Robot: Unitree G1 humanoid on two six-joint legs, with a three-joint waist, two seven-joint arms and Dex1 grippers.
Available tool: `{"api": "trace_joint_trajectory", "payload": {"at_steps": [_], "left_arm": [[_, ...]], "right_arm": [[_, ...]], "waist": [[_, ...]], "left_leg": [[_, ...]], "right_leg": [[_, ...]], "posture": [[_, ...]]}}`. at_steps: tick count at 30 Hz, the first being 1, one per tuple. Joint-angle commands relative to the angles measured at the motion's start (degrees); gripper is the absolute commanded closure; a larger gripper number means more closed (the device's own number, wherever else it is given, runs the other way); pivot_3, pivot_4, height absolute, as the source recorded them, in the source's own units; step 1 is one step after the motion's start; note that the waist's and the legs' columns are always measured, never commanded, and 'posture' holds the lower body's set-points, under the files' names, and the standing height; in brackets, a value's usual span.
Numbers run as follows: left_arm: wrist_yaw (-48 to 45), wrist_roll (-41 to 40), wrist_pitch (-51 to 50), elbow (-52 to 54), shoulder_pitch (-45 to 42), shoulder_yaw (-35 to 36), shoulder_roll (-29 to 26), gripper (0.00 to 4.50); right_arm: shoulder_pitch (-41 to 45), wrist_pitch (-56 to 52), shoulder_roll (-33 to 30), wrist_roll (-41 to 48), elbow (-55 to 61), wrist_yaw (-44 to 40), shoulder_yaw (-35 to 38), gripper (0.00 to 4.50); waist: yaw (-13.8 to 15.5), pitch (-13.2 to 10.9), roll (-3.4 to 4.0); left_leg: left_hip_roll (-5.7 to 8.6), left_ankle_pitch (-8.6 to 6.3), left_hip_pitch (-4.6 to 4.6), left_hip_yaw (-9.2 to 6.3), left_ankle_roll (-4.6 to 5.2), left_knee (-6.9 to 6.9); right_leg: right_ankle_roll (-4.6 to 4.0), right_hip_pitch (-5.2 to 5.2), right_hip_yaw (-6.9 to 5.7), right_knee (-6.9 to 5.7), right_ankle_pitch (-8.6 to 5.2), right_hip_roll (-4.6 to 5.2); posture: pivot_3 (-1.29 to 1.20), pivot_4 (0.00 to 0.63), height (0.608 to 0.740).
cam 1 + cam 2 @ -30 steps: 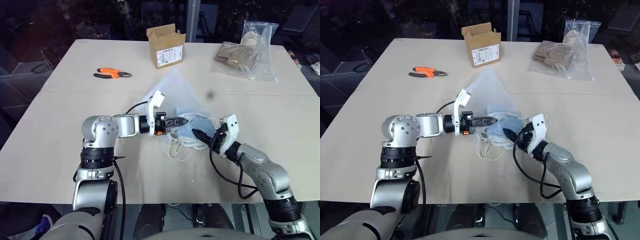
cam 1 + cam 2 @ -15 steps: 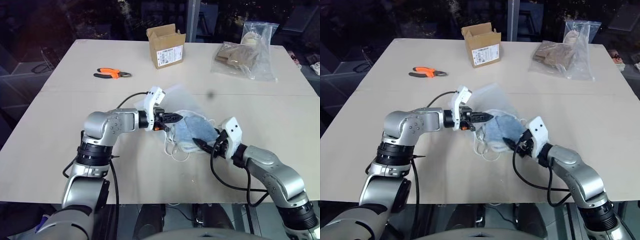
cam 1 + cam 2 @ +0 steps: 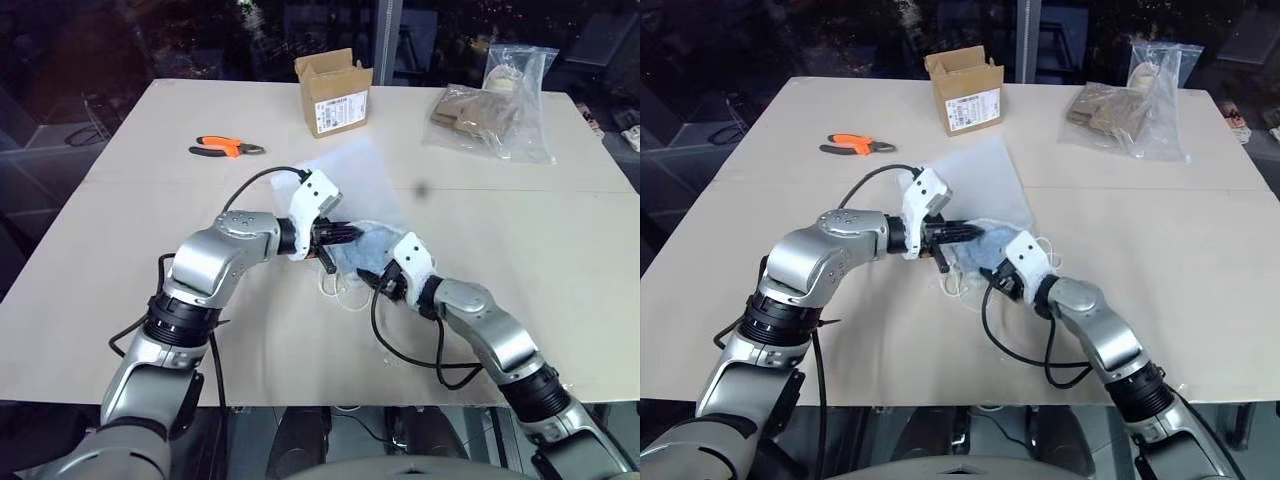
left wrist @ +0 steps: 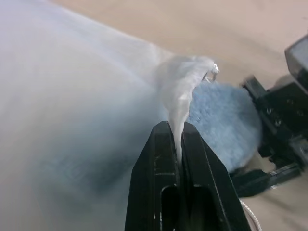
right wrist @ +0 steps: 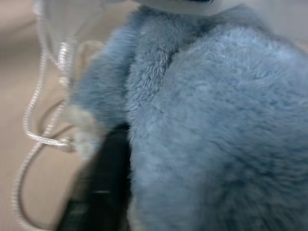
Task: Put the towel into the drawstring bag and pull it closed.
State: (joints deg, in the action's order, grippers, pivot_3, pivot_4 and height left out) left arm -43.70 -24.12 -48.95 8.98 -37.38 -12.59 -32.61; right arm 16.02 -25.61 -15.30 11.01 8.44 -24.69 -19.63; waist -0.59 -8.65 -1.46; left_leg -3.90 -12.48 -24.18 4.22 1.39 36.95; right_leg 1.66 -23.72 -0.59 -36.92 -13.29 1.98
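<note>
Bag (image 3: 362, 180) is mid-table (image 3: 120, 240), thin white fabric with its far end flat on the top and its mouth lifted toward the robot. Left gripper (image 4: 176, 144) has its fingers pinched tight on a fold of the mouth fabric, holding it up. Towel (image 4: 224, 122), the fuzzy blue one, sits right at that opening, partly under the raised fabric. Right gripper (image 3: 377, 284) is pressed up against the towel from the near side; one black finger (image 5: 103, 180) shows beside the fluff, but I honestly can't tell if it's gripping or just touching. Cords (image 3: 345, 293) lie looped on the table just in front of the mouth. Further back: orange pliers (image 3: 226, 148), a small box (image 3: 333, 92), and a crinkly plastic bag (image 3: 497, 105) of brown stuff.
</note>
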Motion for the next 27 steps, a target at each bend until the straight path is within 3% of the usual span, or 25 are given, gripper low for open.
{"api": "trace_joint_trajectory", "payload": {"at_steps": [1, 2, 8, 13, 17, 24, 25, 27], "left_arm": [[-0.1, 3.7, 4.5, 3.7, 0.8, -1.0, -1.8, 4.50], [-0.1, 4.4, 5.4, 4.1, 1.1, -1.1, -1.9, 4.50], [-0.3, 0.7, 0.3, 4.2, 0.9, 2.0, 0.3, 4.50], [-1.3, -17.2, -21.6, 3.6, -2.0, 12.1, 5.5, 4.50], [-0.3, -20.2, -26.7, 3.3, -2.6, 13.1, 6.1, 4.50], [2.9, -21.4, -28.3, 2.7, -2.4, 15.1, 7.3, 4.50], [3.2, -21.6, -28.6, 2.8, -2.4, 15.5, 7.4, 4.50], [3.8, -21.7, -29.7, 2.5, -1.6, 16.6, 6.8, 4.50]], "right_arm": [[-0.9, 2.9, 1.7, 2.3, 1.1, 0.0, 4.7, 4.00], [-1.2, 2.8, 2.7, 3.9, 1.3, -0.6, 5.8, 4.38], [-1.0, 5.1, 7.8, 8.3, -1.1, -2.5, 10.2, 4.41], [1.4, 6.6, 7.7, 6.2, -3.4, -4.0, 9.2, 4.41], [5.7, 11.1, 6.7, 0.0, -10.7, -6.3, 4.3, 4.41], [12.6, 24.3, 12.5, -3.5, -31.3, -9.3, 3.5, 4.41], [12.5, 25.0, 13.3, -2.5, -32.0, -9.9, 4.5, 4.41], [10.6, 21.2, 16.8, 9.0, -26.6, -13.6, 10.4, 4.41]], "waist": [[0.0, 0.0, 0.00], [0.0, 0.0, 0.00], [0.0, 0.0, 0.00], [-0.1, 0.0, 0.01], [-0.5, 0.0, 0.00], [-0.4, 0.0, -0.01], [-0.3, 0.0, -0.01], [-0.3, 0.0, -0.01]], "left_leg": [[0.00, 0.00, -0.01, 0.01, 0.00, 0.02], [0.00, 0.00, -0.01, 0.03, 0.00, 0.03], [-0.03, 0.00, -0.03, 0.01, 0.00, 0.03], [-0.04, 0.00, -0.06, -0.02, 0.00, 0.07], [-0.04, 0.00, -0.01, -0.04, 0.00, 0.16], [-0.10, 0.00, 0.12, -0.04, -0.01, 0.11], [-0.10, 0.00, 0.12, -0.03, -0.01, 0.11], [-0.11, 0.00, 0.10, 0.00, -0.01, 0.12]], "right_leg": [[0.00, 0.00, 0.03, 0.00, 0.00, 0.00], [0.00, 0.00, 0.05, 0.00, 0.00, 0.00], [0.00, 0.00, 0.00, -0.01, 0.00, -0.02], [0.02, -0.01, -0.01, -0.02, 0.00, -0.03], [0.10, 0.01, 0.01, -0.10, -0.04, -0.04], [0.00, 0.01, 0.08, -0.25, 0.01, -0.16], [0.00, 0.02, 0.08, -0.24, 0.01, -0.16], [0.00, 0.02, 0.10, -0.23, 0.01, -0.13]], "posture": [[0.00, 0.150, 0.740], [0.00, 0.150, 0.740], [0.00, 0.150, 0.740], [0.00, 0.150, 0.740], [0.00, 0.150, 0.740], [0.00, 0.150, 0.740], [0.00, 0.150, 0.740], [0.00, 0.150, 0.740]]}}
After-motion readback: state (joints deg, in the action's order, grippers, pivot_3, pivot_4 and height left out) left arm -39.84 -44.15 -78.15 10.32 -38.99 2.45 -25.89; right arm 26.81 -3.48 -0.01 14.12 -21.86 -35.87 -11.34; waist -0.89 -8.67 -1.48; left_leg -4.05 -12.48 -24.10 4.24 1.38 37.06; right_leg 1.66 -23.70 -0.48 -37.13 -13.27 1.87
